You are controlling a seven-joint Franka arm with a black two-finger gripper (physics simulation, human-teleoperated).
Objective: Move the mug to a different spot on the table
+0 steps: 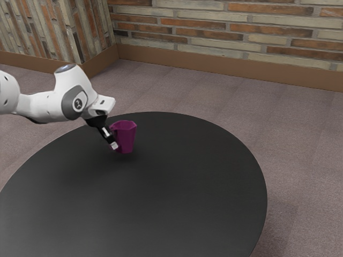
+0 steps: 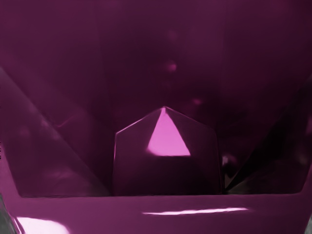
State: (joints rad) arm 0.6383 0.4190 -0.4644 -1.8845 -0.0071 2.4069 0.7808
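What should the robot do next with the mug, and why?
Probably lift it a little. The gripper is at the mug, on its side toward the exterior view's left, and the mug seems to stand upright on the table.

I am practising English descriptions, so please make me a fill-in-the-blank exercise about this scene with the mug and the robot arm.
The mug is ___ in colour.
The table under it is ___ in colour.
The wall behind is built of ___.
The gripper is at the mug's side toward the exterior view's ___.
Missing words: purple, black, brick, left.
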